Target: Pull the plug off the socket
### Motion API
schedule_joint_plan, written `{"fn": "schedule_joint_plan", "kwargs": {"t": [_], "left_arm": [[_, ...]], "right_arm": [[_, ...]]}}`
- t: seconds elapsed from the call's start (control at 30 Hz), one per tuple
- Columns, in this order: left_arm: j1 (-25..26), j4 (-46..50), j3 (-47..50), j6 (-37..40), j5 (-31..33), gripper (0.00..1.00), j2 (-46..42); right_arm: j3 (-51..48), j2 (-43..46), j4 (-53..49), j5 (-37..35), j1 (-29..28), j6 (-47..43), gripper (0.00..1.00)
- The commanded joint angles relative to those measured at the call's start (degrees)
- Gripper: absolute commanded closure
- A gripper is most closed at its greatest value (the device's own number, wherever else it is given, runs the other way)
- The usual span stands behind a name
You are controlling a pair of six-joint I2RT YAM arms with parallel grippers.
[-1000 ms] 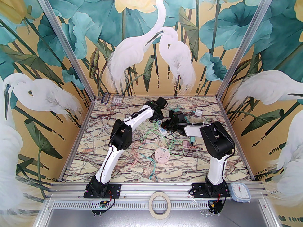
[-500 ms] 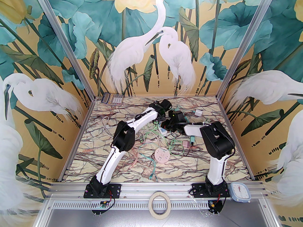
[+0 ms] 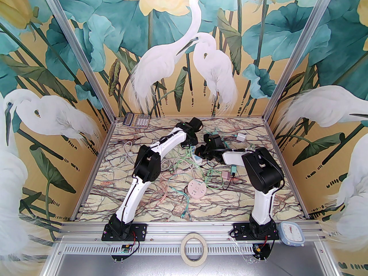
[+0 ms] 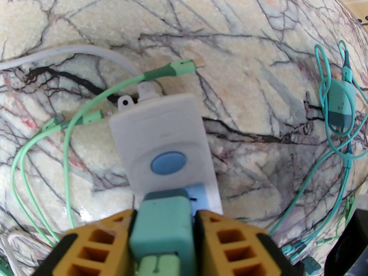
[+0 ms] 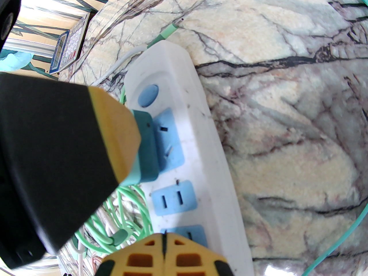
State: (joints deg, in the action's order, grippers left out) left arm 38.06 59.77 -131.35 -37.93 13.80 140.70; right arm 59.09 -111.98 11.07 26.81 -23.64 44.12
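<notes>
Left wrist view (Q): What does your left gripper [image 4: 164, 216] hold?

(A): The plug [image 4: 161, 234], a teal block pinched on both sides between the orange fingers [image 4: 244, 234], which are drawn in against it. The plug stands on the white strip [image 4: 161, 131], just past the round blue button [image 4: 168, 162] and over the first blue socket [image 4: 199, 194].

Right wrist view (Q): Is the plug out of that socket?

(A): You cannot tell. Seen from the side, the plug's base lies against the socket face and the pins are hidden. Your right gripper [image 5: 164, 237] has its fingers closed tip to tip with nothing between them. It sits over the third socket at the strip's near end. Whether it presses on the strip cannot be told.

(Q): What lies around the strip?

(A): A gray cord [image 4: 72, 50] leaves its far end, and green cables [image 4: 120, 86] lie beside that end on the marble table [image 4: 258, 67]. A teal charger [image 4: 339, 105] lies well apart to the right. In the right wrist view, a calculator [image 5: 67, 47] sits at the far edge of the table.
</notes>
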Motion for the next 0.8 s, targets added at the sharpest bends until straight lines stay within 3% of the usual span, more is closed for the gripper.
{"fn": "schedule_joint_plan", "kwargs": {"t": [0.0, 0.1, 0.23, 0.57, 0.77], "left_arm": [[3.1, 5.8, -2.8, 3.3, 7.9, 0.64, -3.0], [5.3, 6.3, -2.8, 5.0, 14.0, 0.64, -2.8], [5.7, 6.2, -2.9, 5.6, 13.7, 0.64, -2.6], [-2.0, 2.2, 1.4, 1.5, -6.8, 0.64, -5.8], [-1.5, 5.1, -1.0, 3.1, -3.8, 0.64, -3.8]], "right_arm": [[-1.4, -4.0, -7.8, -5.4, 0.2, -1.8, 0.98], [-1.3, -4.0, -8.0, -5.4, 0.1, -2.0, 0.99], [-1.0, -4.2, -8.1, -5.5, 0.0, -2.0, 0.99], [-0.9, -4.1, -8.6, -5.9, -0.1, -2.3, 0.99], [-0.6, -4.3, -8.8, -6.0, -0.2, -2.2, 0.99]]}}
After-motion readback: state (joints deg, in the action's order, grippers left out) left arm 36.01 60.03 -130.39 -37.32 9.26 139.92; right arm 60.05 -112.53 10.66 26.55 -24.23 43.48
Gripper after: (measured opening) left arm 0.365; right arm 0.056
